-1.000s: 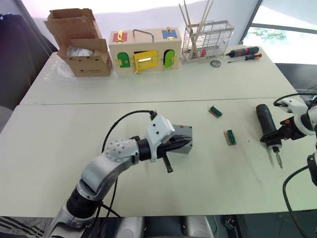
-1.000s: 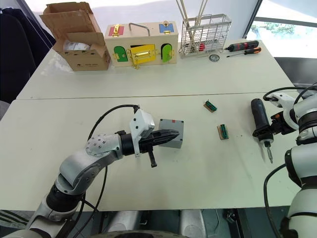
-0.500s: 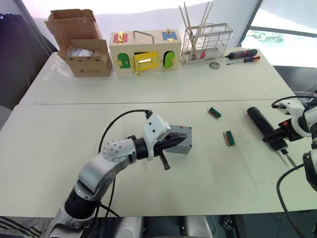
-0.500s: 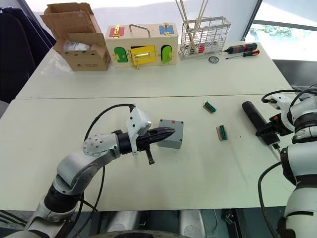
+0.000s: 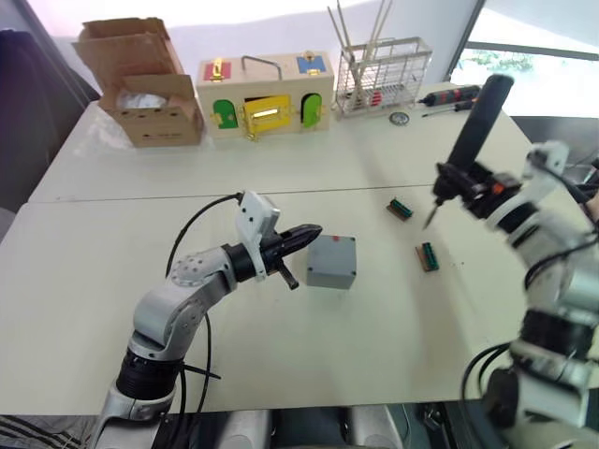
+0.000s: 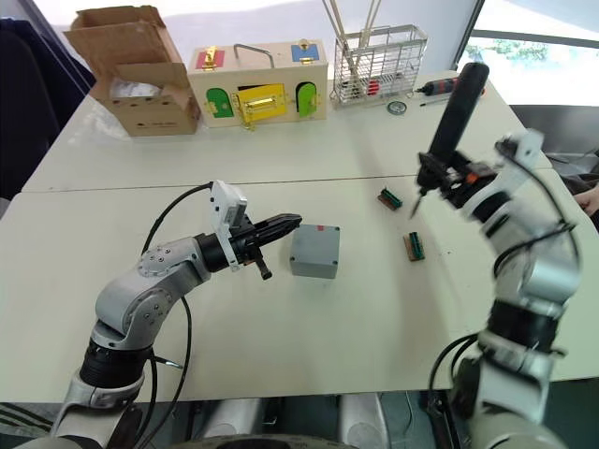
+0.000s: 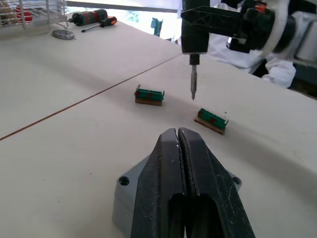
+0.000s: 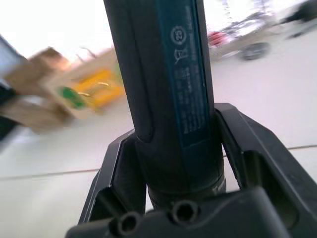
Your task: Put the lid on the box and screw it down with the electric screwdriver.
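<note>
The grey box [image 5: 331, 261] stands mid-table with a small red mark on its far side. The lid [image 7: 224, 174] rests on it as a flat grey top with screw holes at the corners. My left gripper [image 5: 304, 232] is shut and empty. It points at the box from the left, its tips just short of the box's upper edge. My right gripper [image 5: 465, 178] is shut on the electric screwdriver [image 5: 473, 126], a thick black cylinder. The tool is held high and tilted, bit [image 7: 192, 85] pointing down, in the air to the right of the box, above the table.
Two small green connector blocks [image 5: 401, 208] [image 5: 428, 256] lie right of the box. Along the far edge stand a cardboard box [image 5: 145, 84], a wooden box with coloured doors [image 5: 265, 94], a wire rack [image 5: 379, 75] and hand screwdrivers [image 5: 447, 95]. A person's hand [image 6: 590, 198] shows at the right edge.
My right arm has lifted the electric screwdriver off the table and swung it up and leftward, bit down. My left gripper has drawn back a little from the box.
</note>
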Motion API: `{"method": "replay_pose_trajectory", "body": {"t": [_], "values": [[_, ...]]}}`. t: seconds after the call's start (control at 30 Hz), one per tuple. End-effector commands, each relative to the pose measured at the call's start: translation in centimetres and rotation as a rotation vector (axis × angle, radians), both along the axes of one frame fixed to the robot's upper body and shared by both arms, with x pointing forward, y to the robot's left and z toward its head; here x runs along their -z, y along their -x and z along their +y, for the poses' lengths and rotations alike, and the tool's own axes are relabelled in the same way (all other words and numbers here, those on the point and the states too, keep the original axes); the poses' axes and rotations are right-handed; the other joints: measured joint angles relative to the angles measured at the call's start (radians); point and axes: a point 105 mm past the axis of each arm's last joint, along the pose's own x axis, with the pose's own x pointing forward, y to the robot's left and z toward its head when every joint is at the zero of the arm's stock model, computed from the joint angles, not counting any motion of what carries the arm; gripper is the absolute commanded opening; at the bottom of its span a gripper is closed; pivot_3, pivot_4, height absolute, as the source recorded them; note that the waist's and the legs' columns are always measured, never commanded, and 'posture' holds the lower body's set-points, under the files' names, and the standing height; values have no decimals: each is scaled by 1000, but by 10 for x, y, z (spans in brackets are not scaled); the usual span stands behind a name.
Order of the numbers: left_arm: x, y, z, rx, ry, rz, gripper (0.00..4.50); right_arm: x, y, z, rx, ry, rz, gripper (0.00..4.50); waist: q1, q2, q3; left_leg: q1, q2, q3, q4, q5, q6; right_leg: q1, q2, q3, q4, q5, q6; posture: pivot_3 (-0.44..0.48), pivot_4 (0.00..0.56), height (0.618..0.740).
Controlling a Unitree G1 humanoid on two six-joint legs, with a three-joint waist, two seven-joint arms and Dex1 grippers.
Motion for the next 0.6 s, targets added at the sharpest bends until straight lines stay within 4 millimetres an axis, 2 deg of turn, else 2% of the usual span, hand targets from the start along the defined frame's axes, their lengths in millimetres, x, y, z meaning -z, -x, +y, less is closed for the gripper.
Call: {"method": "replay_pose_trajectory", "body": {"t": [0.03, 0.13, 0.3, 0.5, 0.6], "values": [[-11, 0, -2, 30, 15, -35, 0, -58, 35, 14, 2, -63, -289, 1932, 5, 0, 0, 0, -1, 0, 1, 0, 1, 1, 0, 0, 0, 0, 0, 0, 150, 734], [-10, 0, -2, 42, 6, -28, 0, -54, 41, 39, -112, -104, -269, 1932, 0, 0, 0, 2, 0, -1, 4, -1, 3, 4, 0, 0, 0, 0, 0, 0, 150, 734], [-10, -1, -1, 44, 9, -22, 0, -57, 47, 55, -196, -169, -276, 1932, -7, 0, 0, 3, 1, -1, -2, -1, 4, 3, 1, -1, 0, 0, 0, 0, 150, 734], [4, -1, -12, 36, 4, -10, 0, -34, 42, 83, -268, -141, -214, 1932, -12, 0, 0, 3, 1, 0, -3, -1, 3, 2, 1, -1, 0, 0, 0, 0, 150, 734], [10, 0, -17, 45, -12, -10, 0, -28, 39, 89, -284, -115, -200, 1932, -17, 0, 0, 3, 1, 0, -3, -1, 3, 2, 1, -1, 0, 0, 0, 0, 150, 734]]}}
